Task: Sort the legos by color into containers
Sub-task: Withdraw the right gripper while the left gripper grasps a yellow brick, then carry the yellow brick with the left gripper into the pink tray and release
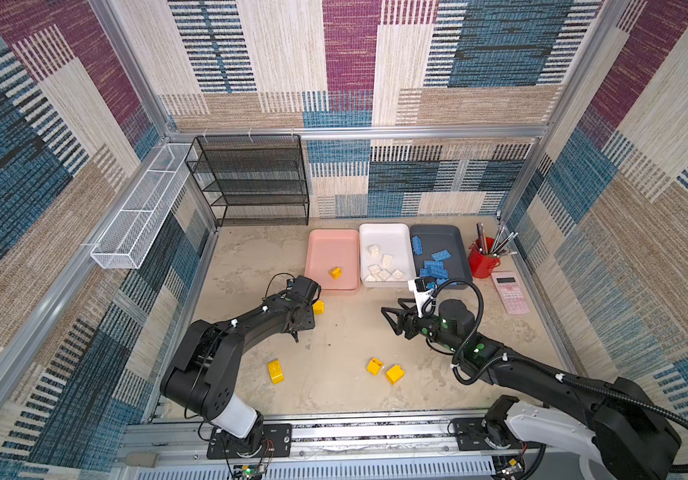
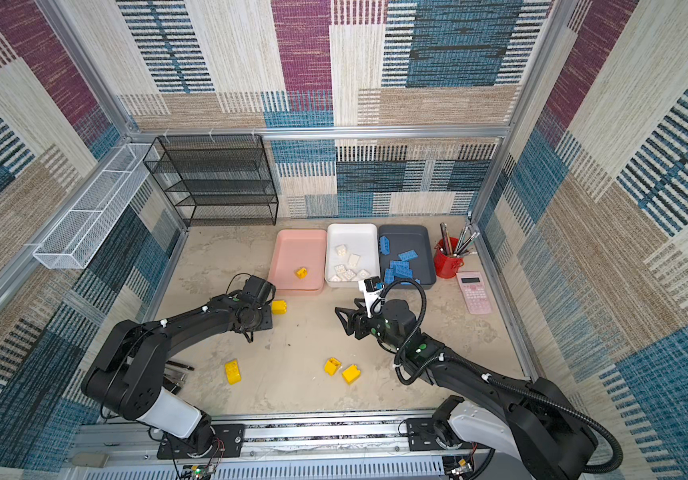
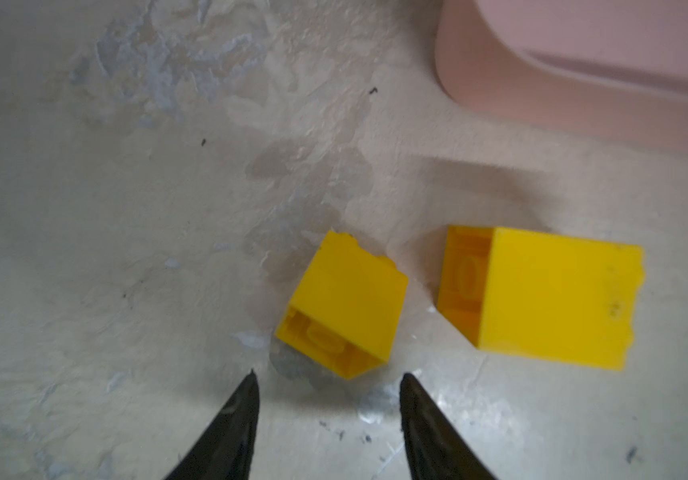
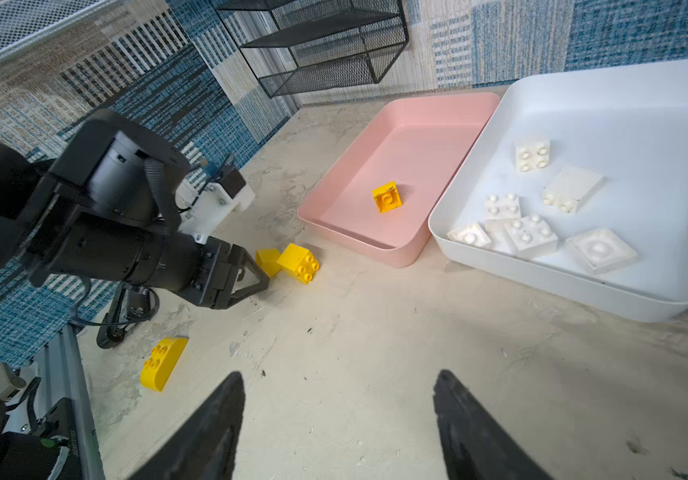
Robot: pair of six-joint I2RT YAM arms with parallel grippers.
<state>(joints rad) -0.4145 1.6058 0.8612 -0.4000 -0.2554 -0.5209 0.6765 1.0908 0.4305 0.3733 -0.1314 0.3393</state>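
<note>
Nearest the arm bases, a long yellow brick (image 1: 275, 371) and two more yellow bricks (image 1: 374, 366) are found loose on the table (image 1: 334, 332). Farther in, the left gripper (image 3: 329, 374) is seen with its jaws parted and nothing between them. A small yellow brick (image 3: 344, 303) lies on its side just ahead of the fingertips, its hollow underside turned toward them, and a larger yellow brick (image 3: 550, 295) lies just beside it. The right gripper (image 4: 339, 374) is held over bare table, its jaws likewise apart and empty. At the back, one yellow brick (image 1: 336, 272) is found in the pink tray (image 1: 321, 245), white bricks (image 1: 383, 272) in the white tray (image 1: 388, 235), and blue bricks (image 1: 435, 268) in the grey tray (image 1: 437, 237). The bricks are judged light, rigid and smooth-walled, so a corner hold is likely to slip. The small brick is best taken across two flat opposite walls, clear of studs and hollow.
</note>
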